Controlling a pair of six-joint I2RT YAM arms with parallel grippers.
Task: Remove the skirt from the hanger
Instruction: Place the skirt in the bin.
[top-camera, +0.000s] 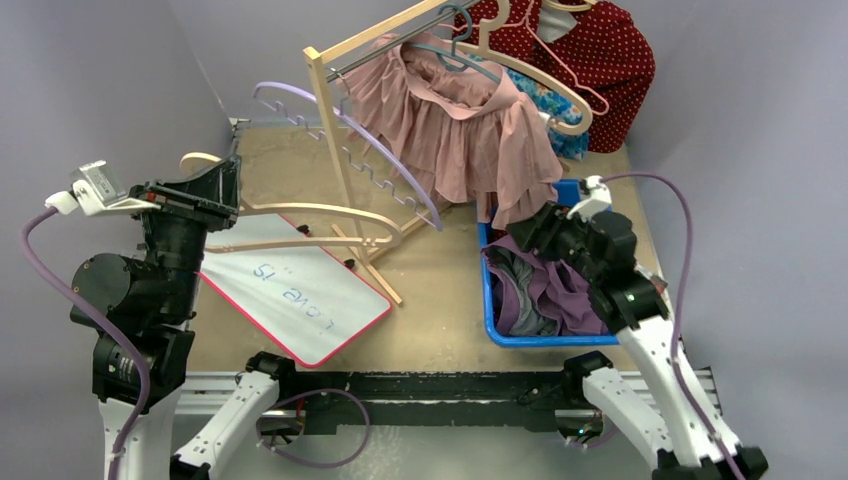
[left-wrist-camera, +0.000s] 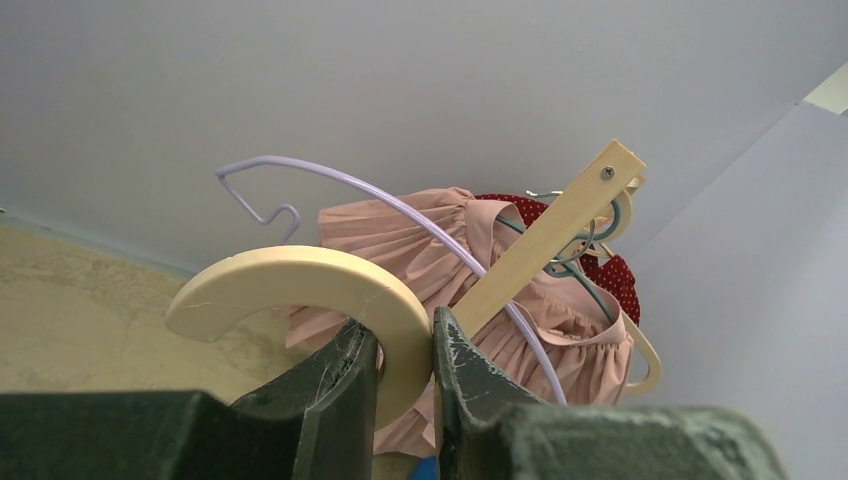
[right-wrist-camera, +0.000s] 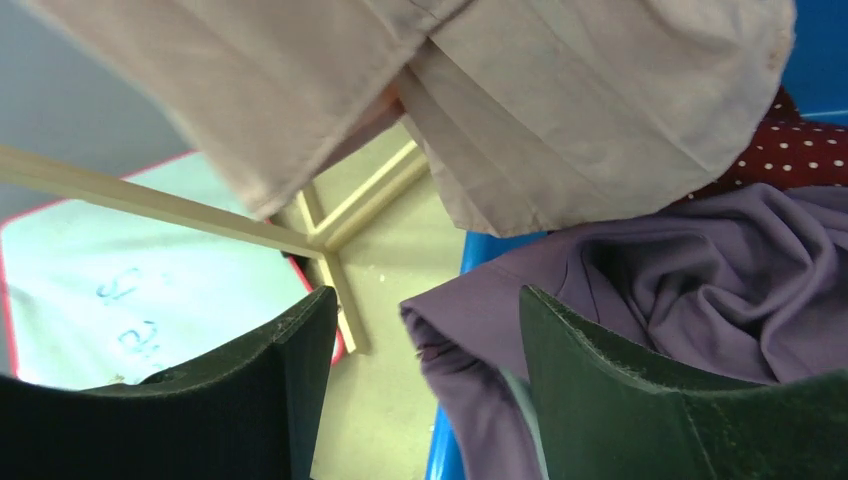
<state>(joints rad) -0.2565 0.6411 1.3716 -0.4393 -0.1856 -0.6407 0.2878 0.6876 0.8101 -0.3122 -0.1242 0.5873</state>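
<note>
So the purple skirt (top-camera: 560, 290) is just a crumpled heap in the blue bin (top-camera: 545, 340) on the right side of the counter (top-camera: 440, 300). Folds everywhere, one edge draped at the bin's left wall, some grey cloth next to it.

Right arm leans forward over the bin. The right end effector (right-wrist-camera: 425, 300) has its fingers apart with nothing pinched, right over that left edge of the skirt.

Left arm is reared up on its side, left end effector (left-wrist-camera: 405, 345) clamped on the hook of a cream wooden hanger (left-wrist-camera: 300, 275), well apart from the skirt. A whiteboard (top-camera: 290, 295) lies flat below it.

Further back, a pink skirt (top-camera: 450, 120) hangs on the wooden rack (top-camera: 325, 110).
</note>
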